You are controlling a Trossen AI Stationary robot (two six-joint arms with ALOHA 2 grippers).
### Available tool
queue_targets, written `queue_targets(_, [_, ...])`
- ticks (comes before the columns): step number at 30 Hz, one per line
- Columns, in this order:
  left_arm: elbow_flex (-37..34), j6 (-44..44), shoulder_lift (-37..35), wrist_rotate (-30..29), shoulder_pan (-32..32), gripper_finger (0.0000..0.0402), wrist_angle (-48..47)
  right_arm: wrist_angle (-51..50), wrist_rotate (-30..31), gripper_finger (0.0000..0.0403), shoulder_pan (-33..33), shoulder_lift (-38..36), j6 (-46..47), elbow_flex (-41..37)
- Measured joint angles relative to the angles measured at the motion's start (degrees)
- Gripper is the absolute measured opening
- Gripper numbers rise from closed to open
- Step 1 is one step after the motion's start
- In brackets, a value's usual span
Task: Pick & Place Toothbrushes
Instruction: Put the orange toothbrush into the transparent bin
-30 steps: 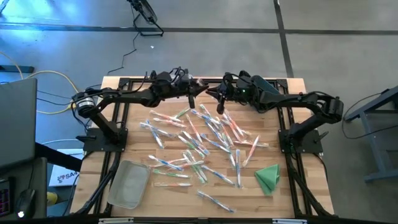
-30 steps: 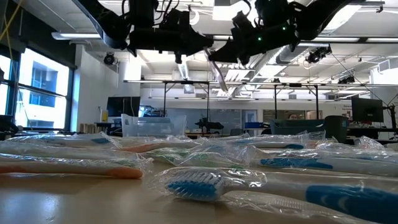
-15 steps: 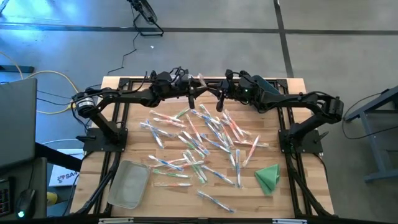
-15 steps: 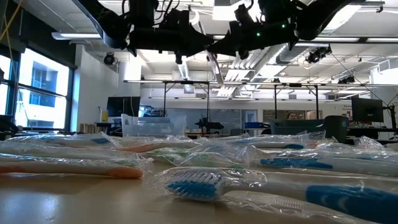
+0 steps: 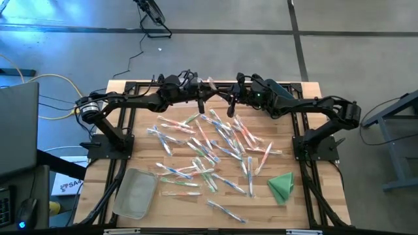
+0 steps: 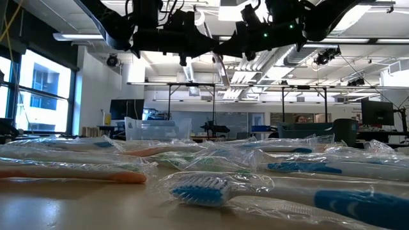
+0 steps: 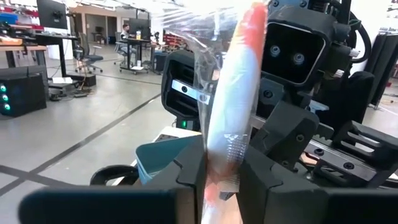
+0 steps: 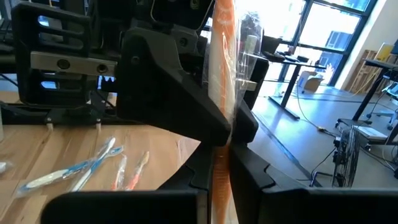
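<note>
Many wrapped toothbrushes lie scattered across the middle of the table, with pink-orange, green or blue accents. One pink-orange toothbrush in a clear wrapper is up in the air over the table's far middle. My left gripper and right gripper face each other there, both shut on it. In the low view the two arms meet near the picture's top, and the toothbrush slants down between them. My left gripper pinches the wrapped toothbrush between its two fingers at the handle, coming level from the table's left, fingers across it. The toothbrush is lifted clear and stands up past the fingers. My right gripper pinches the same toothbrush's orange handle between its two fingers, coming level from the table's right, fingers across it. The rest rises past the fingers, clear of the table.
A clear bin sits at the table's near left. A folded green cloth lies at the near right. Both arms' frames stand along the table's left and right sides. Wrapped toothbrushes fill the foreground of the low view.
My right gripper has tipped. The toothbrush that hung slanting below it has risen a little and still slants down between both grippers. In the last half second nothing more has moved.
</note>
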Motion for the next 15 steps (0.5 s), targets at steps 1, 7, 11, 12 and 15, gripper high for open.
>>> queue_targets(1, [0.0, 0.0, 0.0, -0.1, 0.0, 0.0049, 0.0, 0.0, 0.0, 0.0023, 0.0, 0.0, 0.0, 0.0])
queue_targets(7, [0.0, 0.0, 0.0, 0.0, 0.0, 0.0054, 0.0, 0.0, 0.0, 0.0023, 0.0, 0.0, 0.0, 0.0])
queue_targets(11, [0.0, 0.0, 0.0, 0.1, 0.0, 0.0049, 0.0, -0.1, -0.1, 0.0023, 0.0, 0.0, 0.0, 0.0])
queue_targets(12, [0.0, 0.0, 0.0, 0.1, 0.0, 0.0046, 0.0, -0.3, -0.1, 0.0023, 0.0, 0.0, 0.0, 0.0])
queue_targets(15, [0.0, 0.0, 0.1, 0.1, 0.0, 0.0042, 0.0, -0.8, -0.2, 0.0036, 0.0, 0.0, 0.0, 0.0])
